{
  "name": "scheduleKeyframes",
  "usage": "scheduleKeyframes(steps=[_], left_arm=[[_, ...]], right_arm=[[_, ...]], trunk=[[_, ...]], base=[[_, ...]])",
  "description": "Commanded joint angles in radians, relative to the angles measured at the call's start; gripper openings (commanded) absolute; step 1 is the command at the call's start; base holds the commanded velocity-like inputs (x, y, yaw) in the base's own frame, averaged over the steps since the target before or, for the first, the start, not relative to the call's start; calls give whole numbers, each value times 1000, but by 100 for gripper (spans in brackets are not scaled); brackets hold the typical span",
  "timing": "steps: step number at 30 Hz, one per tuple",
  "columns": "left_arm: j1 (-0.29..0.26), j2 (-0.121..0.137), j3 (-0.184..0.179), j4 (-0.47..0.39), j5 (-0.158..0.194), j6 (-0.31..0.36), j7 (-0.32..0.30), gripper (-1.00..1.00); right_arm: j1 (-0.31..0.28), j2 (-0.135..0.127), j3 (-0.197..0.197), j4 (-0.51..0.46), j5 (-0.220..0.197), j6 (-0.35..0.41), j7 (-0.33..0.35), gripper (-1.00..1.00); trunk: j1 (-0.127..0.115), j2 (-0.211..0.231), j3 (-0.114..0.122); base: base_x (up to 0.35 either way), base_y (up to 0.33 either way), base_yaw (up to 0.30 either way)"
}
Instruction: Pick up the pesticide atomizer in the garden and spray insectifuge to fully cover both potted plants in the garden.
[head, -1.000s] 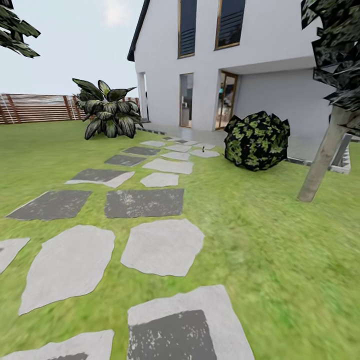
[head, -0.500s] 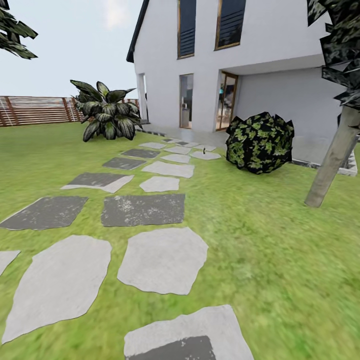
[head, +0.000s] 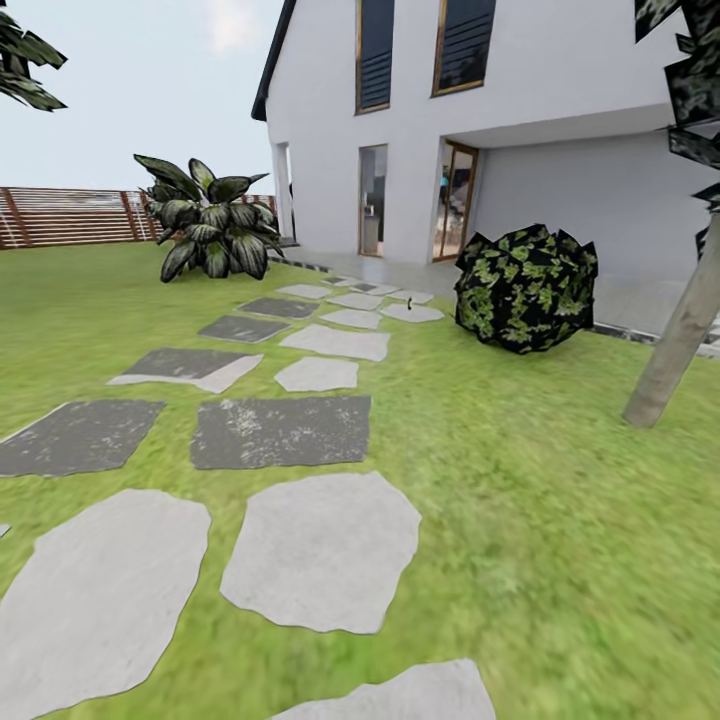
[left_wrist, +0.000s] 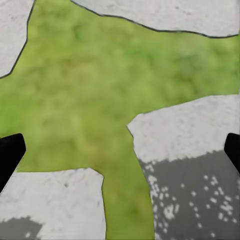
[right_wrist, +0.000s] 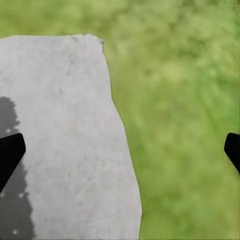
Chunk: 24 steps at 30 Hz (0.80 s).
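Observation:
I am on the garden lawn (head: 560, 480), looking along a path of grey stepping stones (head: 320, 545) toward a white house (head: 470, 130). A tiny dark upright thing (head: 409, 298) stands on a far pale stone; it is too small to tell whether it is the pesticide atomizer. The potted plants are out of view. My left gripper (left_wrist: 120, 150) hangs open over grass and stones, its black fingertips (left_wrist: 9, 155) far apart with nothing between them. My right gripper (right_wrist: 120, 150) is likewise open above a pale stone's edge and grass.
A big dark broad-leaved plant (head: 208, 230) stands left of the path before a brown slatted fence (head: 70, 215). A round dark bush (head: 525, 288) sits right of the path. A leaning tree trunk (head: 675, 345) rises at the far right.
The whole head view has shifted: near stones slid down and out of the picture and the bush and trunk drifted right, so the camera moved forward. Nothing in the garden moved.

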Motion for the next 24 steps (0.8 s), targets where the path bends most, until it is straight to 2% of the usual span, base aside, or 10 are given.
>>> scheduleKeyframes(steps=[1, 24], left_arm=[[-1, 0, 3, 1, -2, -3, 0, 100], [-1, -2, 3, 1, -4, -3, 0, 100]], right_arm=[[-1, 1, -4, 1, 10, -3, -3, 100], [-1, 4, -3, 2, 9, -3, -4, 100]], trunk=[[0, 0, -1], [0, 0, -1]], base=[[338, 0, 0], [338, 0, 0]])
